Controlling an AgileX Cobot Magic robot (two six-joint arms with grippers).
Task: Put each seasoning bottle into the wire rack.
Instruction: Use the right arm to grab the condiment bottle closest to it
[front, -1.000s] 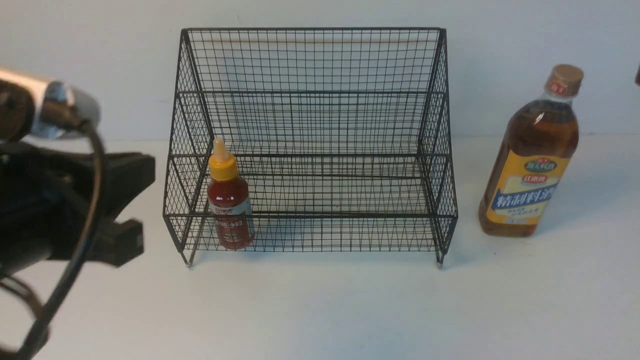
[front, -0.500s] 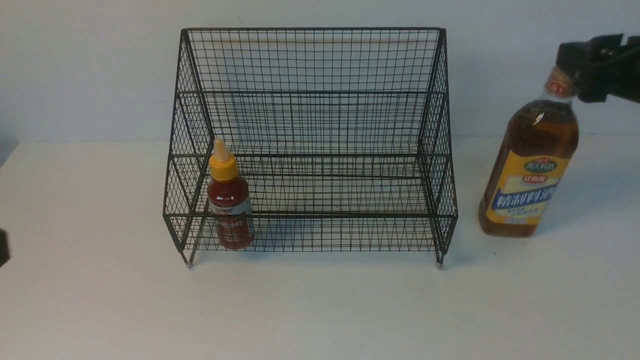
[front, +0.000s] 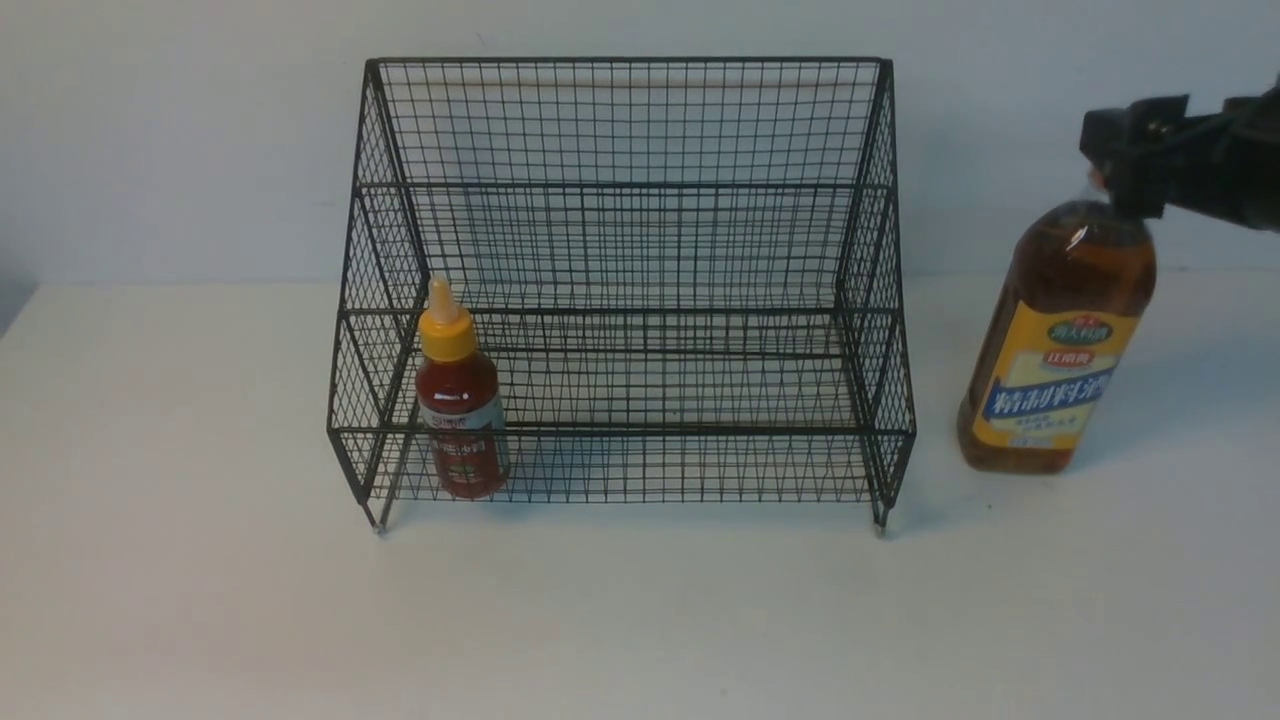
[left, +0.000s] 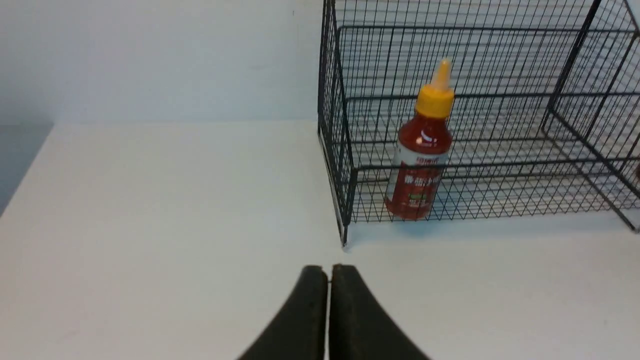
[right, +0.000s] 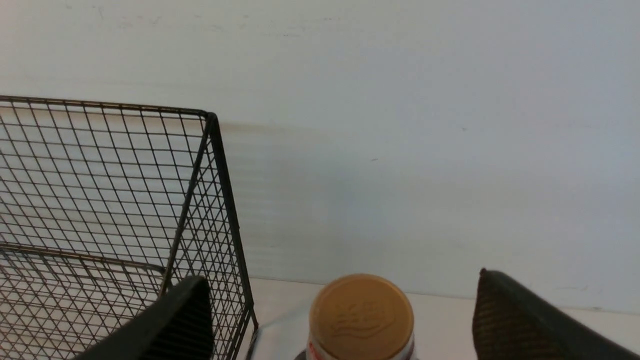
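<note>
The amber-liquid bottle (front: 1060, 330) stands upright on the table (front: 640, 620) just outside the right side wall of the wire rack (front: 625, 60), not touching it, its long axis vertical. Its tan cap (right: 361, 320) sits between the spread fingers of my right gripper (right: 337, 295), nearer the finger away from the rack, and neither finger touches it. The jaws stand wide apart and grip nothing. I judge I am lined up over the neck and need to sink a little before closing.

The red-sauce squeeze bottle (front: 458, 415) already stands upright in the rack's lower front tier, at its left end, so the amber one is the only bottle left outside.

My left gripper (left: 328, 280) hangs out in front of the rack's left front corner, fingers pressed together and empty. It is well apart from the amber bottle, so the right arm is the one for this.

The rack's sloping right wall lies between the bottle and the shelves. I reckon I must lift high, carry it over that edge or the low front rail, and set it down on the lower tier, right of the red bottle
</note>
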